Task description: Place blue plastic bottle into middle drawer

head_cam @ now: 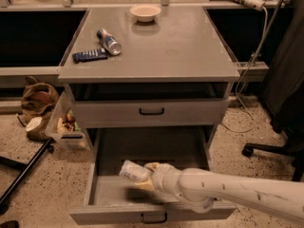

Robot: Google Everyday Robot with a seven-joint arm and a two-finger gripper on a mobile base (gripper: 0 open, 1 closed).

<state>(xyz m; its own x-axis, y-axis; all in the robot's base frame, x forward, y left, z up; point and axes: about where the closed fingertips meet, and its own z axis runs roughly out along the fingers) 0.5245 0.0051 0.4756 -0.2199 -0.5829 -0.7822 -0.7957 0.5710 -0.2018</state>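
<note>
The grey cabinet [156,46] stands behind and above the gripper [143,176], whose white arm [228,194] reaches in from the right side over the open middle drawer [142,215]. The fingers are clamped on the blue plastic bottle [131,170], which lies roughly level and low inside the drawer, close to its front wall. Whether it touches the floor is unclear. Best, I judge, to lower until it rests, then let go gently — a drop could set it rolling. Far above the gripper sit a metal can [109,41], a dark blue packet [90,55] and a bowl [145,12] — not wanted.
</note>
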